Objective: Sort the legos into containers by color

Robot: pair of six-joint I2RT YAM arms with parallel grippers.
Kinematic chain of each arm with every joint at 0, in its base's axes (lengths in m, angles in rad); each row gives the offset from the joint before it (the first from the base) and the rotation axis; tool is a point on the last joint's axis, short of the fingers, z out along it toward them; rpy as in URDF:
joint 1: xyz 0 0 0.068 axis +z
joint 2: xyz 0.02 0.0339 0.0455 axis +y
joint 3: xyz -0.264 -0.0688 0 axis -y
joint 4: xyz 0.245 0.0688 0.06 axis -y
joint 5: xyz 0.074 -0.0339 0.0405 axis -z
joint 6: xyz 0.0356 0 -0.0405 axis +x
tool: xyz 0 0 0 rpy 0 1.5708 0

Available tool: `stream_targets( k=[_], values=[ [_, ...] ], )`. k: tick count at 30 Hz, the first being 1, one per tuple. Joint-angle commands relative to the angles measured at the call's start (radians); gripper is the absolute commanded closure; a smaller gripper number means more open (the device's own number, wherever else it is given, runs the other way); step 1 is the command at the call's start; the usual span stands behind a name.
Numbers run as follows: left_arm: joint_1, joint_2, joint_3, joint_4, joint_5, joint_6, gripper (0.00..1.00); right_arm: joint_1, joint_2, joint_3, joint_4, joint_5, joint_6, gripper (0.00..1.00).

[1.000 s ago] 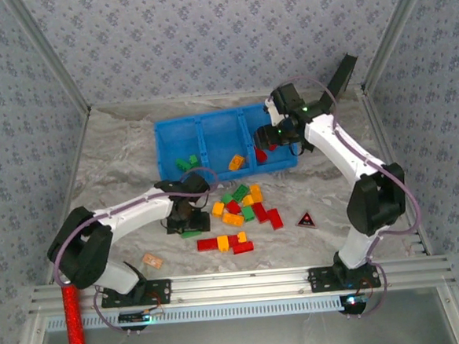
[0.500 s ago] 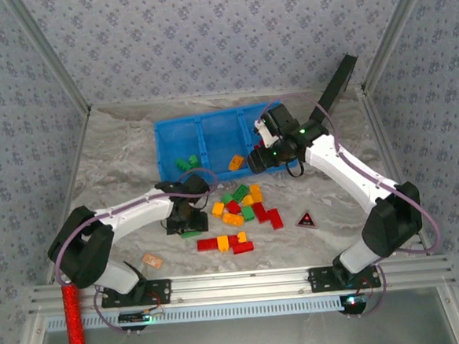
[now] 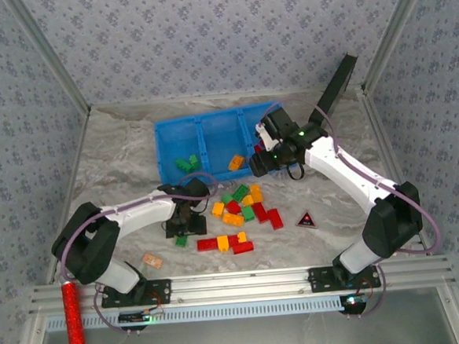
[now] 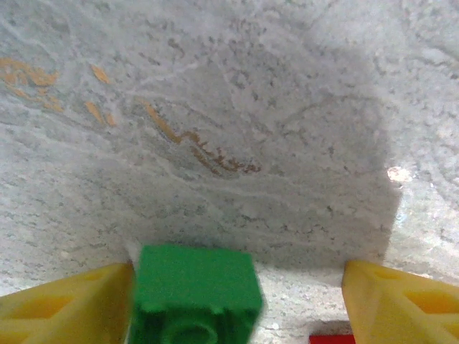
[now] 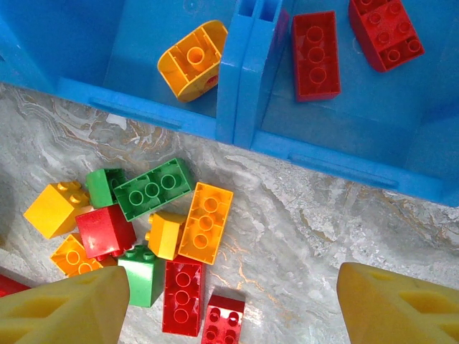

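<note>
The legos lie in a loose red, green and orange pile in front of the containers, three joined compartments of one blue bin. Green bricks lie in the left compartment, an orange one in the middle and red ones in the right. My left gripper stands open on the marble left of the pile. A green brick sits between its fingers, against the left one and apart from the right. My right gripper hangs open over the pile's near-bin side, with nothing between its fingers.
A black triangle with a red mark lies right of the pile. A small tan piece lies near the left arm's base. A red glittery cylinder stands at the front left rail. A black flat panel leans in the back right corner.
My right gripper has swung from over the bin's right compartment to above the bin's front edge by the pile. My left gripper has narrowed slightly around the green brick, which has shifted a little left.
</note>
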Motion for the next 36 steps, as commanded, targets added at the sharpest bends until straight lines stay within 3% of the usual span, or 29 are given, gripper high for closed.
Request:
stream_targets(
  k=[1, 5, 9, 14, 19, 24, 29, 32, 36],
  values=[
    [-0.005, 0.005, 0.004, -0.019, -0.02, -0.016, 0.3, 0.007, -0.013, -0.004, -0.021, 0.02, 0.014, 0.23],
    [-0.005, -0.003, 0.0, -0.034, -0.003, -0.016, 0.43, 0.007, -0.015, -0.001, -0.031, 0.031, 0.013, 0.23],
    [-0.005, -0.033, -0.025, -0.041, 0.002, -0.019, 0.48, 0.006, -0.016, -0.001, -0.035, 0.038, 0.014, 0.23],
    [-0.004, -0.056, -0.04, -0.051, -0.004, -0.018, 0.62, 0.006, -0.016, -0.001, -0.035, 0.047, 0.019, 0.24],
    [0.004, -0.066, 0.022, -0.086, -0.037, 0.017, 0.71, 0.016, -0.036, -0.004, -0.063, 0.048, 0.022, 0.25],
    [0.048, -0.097, 0.16, -0.15, -0.076, 0.084, 0.73, 0.102, -0.12, -0.087, -0.1, 0.032, -0.009, 0.24],
    [0.123, -0.081, 0.365, -0.172, -0.089, 0.185, 0.74, 0.285, -0.236, -0.244, -0.038, 0.001, -0.035, 0.24],
    [0.163, -0.025, 0.486, -0.155, -0.099, 0.253, 0.74, 0.35, -0.254, -0.271, -0.003, -0.017, 0.084, 0.27],
    [0.213, 0.074, 0.597, -0.077, -0.104, 0.314, 0.74, 0.408, -0.218, -0.276, 0.032, -0.035, 0.381, 0.33]
  ],
)
